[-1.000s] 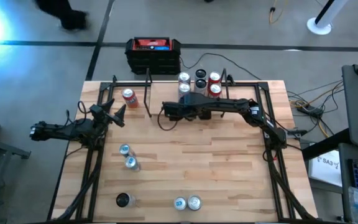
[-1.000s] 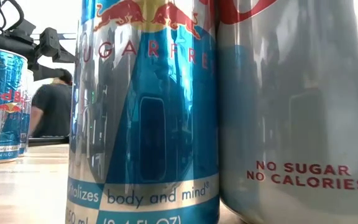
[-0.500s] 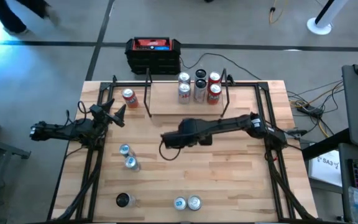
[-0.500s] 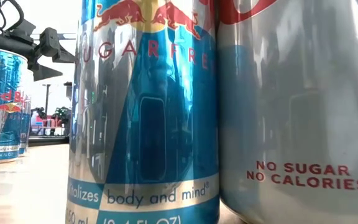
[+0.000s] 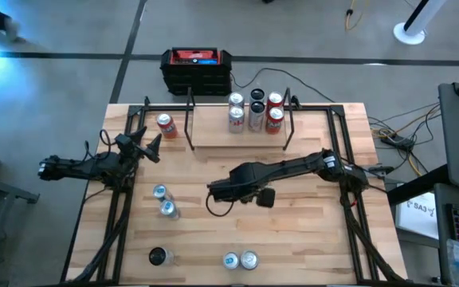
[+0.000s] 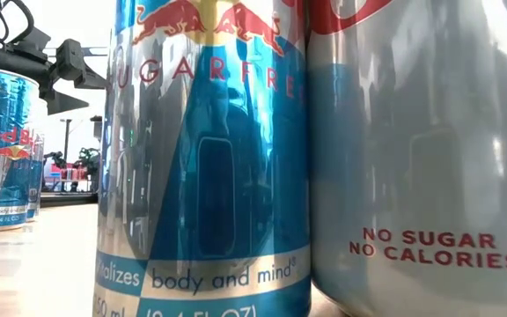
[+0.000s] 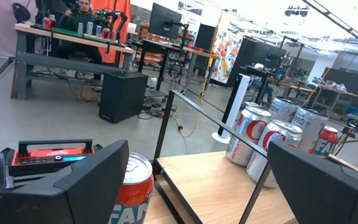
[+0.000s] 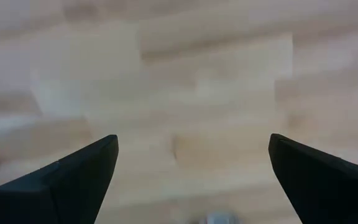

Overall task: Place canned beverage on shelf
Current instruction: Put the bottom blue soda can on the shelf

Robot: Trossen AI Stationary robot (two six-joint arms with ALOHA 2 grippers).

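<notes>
tabletop (image 5: 293,223): light wood planks
shelf (image 5: 213,131): pale board, black posts
box (image 5: 196,70): black, red top
lone can (image 5: 165,125): red

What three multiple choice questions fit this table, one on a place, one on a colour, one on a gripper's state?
1. The right gripper is:
A. over bare wood in the middle of the table
B. beyond the table's left edge
C. beyond the table's far edge

2. The can nearest the left gripper is:
A. green
B. red
C. black

3. The right gripper is:
A. shut on a can
B. shut on nothing
C. open and empty

Answers: 1 A, the high view shows it above bare boards mid-table. 2 B, its top and side show red. 3 C, its wrist view shows the fingers wide apart with only wood between them.
</notes>
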